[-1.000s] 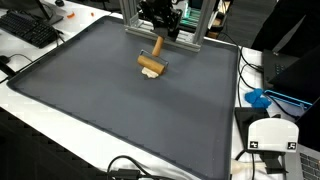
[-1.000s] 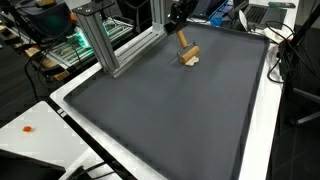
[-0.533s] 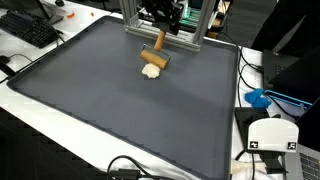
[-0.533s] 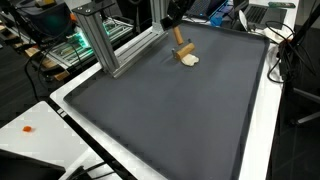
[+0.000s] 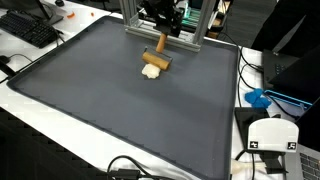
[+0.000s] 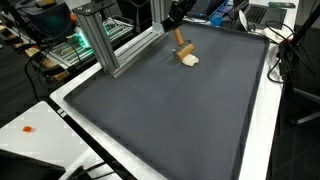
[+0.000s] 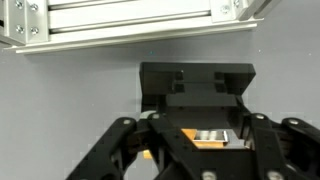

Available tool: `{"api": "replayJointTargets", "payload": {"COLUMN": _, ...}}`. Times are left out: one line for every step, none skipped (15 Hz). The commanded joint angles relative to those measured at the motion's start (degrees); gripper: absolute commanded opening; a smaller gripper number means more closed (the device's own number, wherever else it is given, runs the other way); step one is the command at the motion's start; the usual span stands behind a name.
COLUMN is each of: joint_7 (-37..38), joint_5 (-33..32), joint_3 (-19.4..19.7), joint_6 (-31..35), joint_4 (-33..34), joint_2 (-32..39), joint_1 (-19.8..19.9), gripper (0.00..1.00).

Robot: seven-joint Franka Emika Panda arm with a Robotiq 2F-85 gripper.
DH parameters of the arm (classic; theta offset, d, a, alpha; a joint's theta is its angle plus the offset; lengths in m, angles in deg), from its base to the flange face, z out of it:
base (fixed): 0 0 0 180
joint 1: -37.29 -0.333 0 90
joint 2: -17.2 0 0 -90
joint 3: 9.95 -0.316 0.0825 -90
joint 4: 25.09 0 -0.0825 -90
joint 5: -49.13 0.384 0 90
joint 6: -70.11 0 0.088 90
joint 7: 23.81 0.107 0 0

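My gripper (image 5: pixel 160 27) hangs over the far edge of a dark grey mat (image 5: pixel 110 100), shut on the handle of a wooden hand roller (image 5: pixel 158 58). The tool's wooden cylinder rests at the edge of a small cream lump (image 5: pixel 151 72) lying on the mat. Both exterior views show this: the gripper (image 6: pixel 174 18), the tool (image 6: pixel 184 48), the lump (image 6: pixel 191 60) and the mat (image 6: pixel 170 110). In the wrist view the black fingers (image 7: pixel 120 150) frame a brown piece of the tool (image 7: pixel 205 138) between them; the gripper (image 7: pixel 198 152) faces the mat.
An aluminium frame (image 5: pixel 190 30) stands right behind the gripper, also seen in an exterior view (image 6: pixel 100 45) and the wrist view (image 7: pixel 130 25). A keyboard (image 5: pixel 30 28), a blue object (image 5: pixel 258 98), a white device (image 5: pixel 270 135) and cables lie around the mat.
The wooden tool has moved back a little towards the frame, to the edge of the cream lump, which stays on the mat. The head rested on the lump a second ago.
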Motion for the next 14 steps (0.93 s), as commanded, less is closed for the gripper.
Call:
{"api": "replayJointTargets", "payload": {"joint_7": -0.8, "joint_5": 0.5, "joint_3": 0.5, "joint_6": -0.1, "joint_4": 2.3, "joint_2": 2.4, "joint_1": -0.5, "gripper": 0.35}}
{"api": "replayJointTargets", "payload": {"joint_7": -0.7, "joint_5": 0.4, "joint_3": 0.6, "joint_6": 0.3, "joint_4": 2.6, "joint_2": 2.7, "joint_1": -0.5, "gripper": 0.35}}
{"api": "replayJointTargets", "payload": {"joint_7": -0.7, "joint_5": 0.6, "joint_3": 0.6, "joint_6": 0.4, "joint_4": 3.0, "joint_2": 2.9, "joint_1": -0.4, "gripper": 0.35}}
{"api": "replayJointTargets", "payload": {"joint_7": -0.7, "joint_5": 0.5, "joint_3": 0.7, "joint_6": 0.5, "joint_4": 3.2, "joint_2": 3.2, "joint_1": -0.5, "gripper": 0.35}}
{"api": "replayJointTargets", "payload": {"joint_7": -0.6, "joint_5": 0.4, "joint_3": 0.8, "joint_6": 0.5, "joint_4": 3.5, "joint_2": 3.4, "joint_1": -0.5, "gripper": 0.35}}
{"api": "replayJointTargets", "payload": {"joint_7": -0.6, "joint_5": 0.5, "joint_3": 0.8, "joint_6": 0.4, "joint_4": 3.9, "joint_2": 3.8, "joint_1": -0.4, "gripper": 0.35}}
{"api": "replayJointTargets", "payload": {"joint_7": -0.5, "joint_5": 0.6, "joint_3": 0.9, "joint_6": 0.6, "joint_4": 4.1, "joint_2": 4.1, "joint_1": -0.4, "gripper": 0.35}}
{"api": "replayJointTargets", "payload": {"joint_7": -0.5, "joint_5": 0.6, "joint_3": 1.0, "joint_6": 0.7, "joint_4": 4.4, "joint_2": 4.4, "joint_1": -0.3, "gripper": 0.35}}
{"api": "replayJointTargets", "payload": {"joint_7": -0.4, "joint_5": 0.7, "joint_3": 1.1, "joint_6": 0.8, "joint_4": 4.7, "joint_2": 4.7, "joint_1": -0.3, "gripper": 0.35}}
{"api": "replayJointTargets", "payload": {"joint_7": -0.3, "joint_5": 0.7, "joint_3": 1.2, "joint_6": 0.9, "joint_4": 5.0, "joint_2": 4.9, "joint_1": -0.3, "gripper": 0.35}}
{"api": "replayJointTargets", "payload": {"joint_7": -0.2, "joint_5": 0.6, "joint_3": 1.3, "joint_6": 1.1, "joint_4": 5.3, "joint_2": 5.2, "joint_1": -0.3, "gripper": 0.35}}
{"api": "replayJointTargets", "payload": {"joint_7": -0.1, "joint_5": 0.7, "joint_3": 1.4, "joint_6": 1.3, "joint_4": 5.6, "joint_2": 5.5, "joint_1": -0.3, "gripper": 0.35}}
{"api": "replayJointTargets", "payload": {"joint_7": 0.0, "joint_5": 0.7, "joint_3": 1.5, "joint_6": 1.8, "joint_4": 5.9, "joint_2": 5.7, "joint_1": -0.2, "gripper": 0.35}}
{"api": "replayJointTargets", "payload": {"joint_7": 0.0, "joint_5": 0.8, "joint_3": 1.6, "joint_6": 1.9, "joint_4": 6.2, "joint_2": 5.9, "joint_1": -0.2, "gripper": 0.35}}
